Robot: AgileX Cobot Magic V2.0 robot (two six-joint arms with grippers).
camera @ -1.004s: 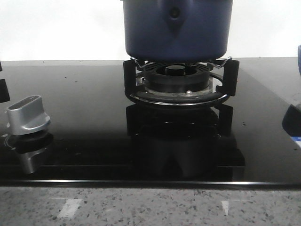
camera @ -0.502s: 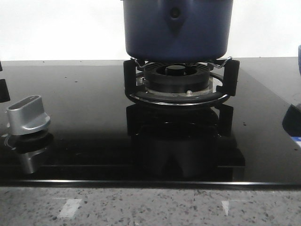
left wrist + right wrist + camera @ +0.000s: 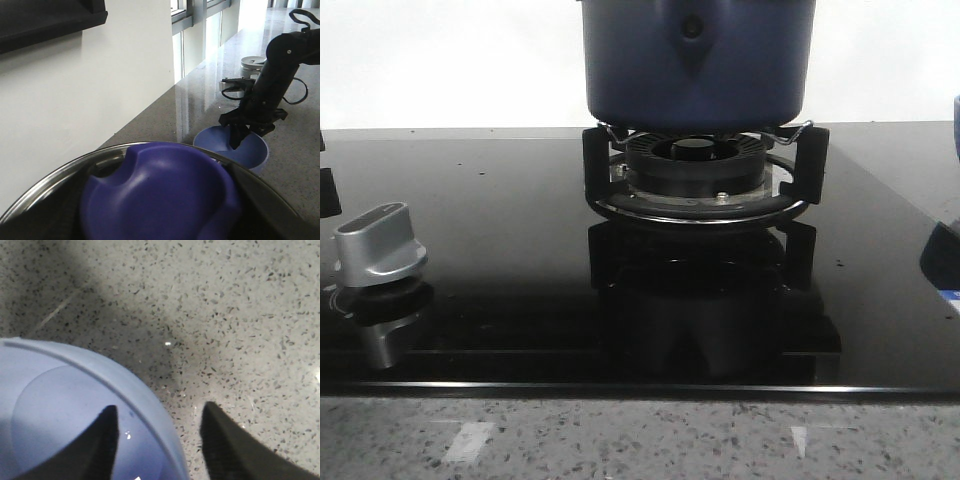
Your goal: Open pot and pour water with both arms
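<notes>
Front: the pot [image 3: 698, 62] sits on the burner grate [image 3: 705, 165]. Left wrist: my left fingers are unseen, grip unknowable, above the pot's lid [image 3: 160, 195]. Right wrist: my right fingers [image 3: 160, 440] spread apart, straddling the light-blue bowl [image 3: 65, 410] rim, on the bench [image 3: 225, 315].

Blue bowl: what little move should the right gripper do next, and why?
Probably close on the rim of the light-blue bowl. The right gripper is open, with one finger inside the bowl and one outside, so the rim sits between them.

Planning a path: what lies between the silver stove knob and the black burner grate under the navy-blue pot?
Only bare glossy black cooktop, seen in front view.
</notes>
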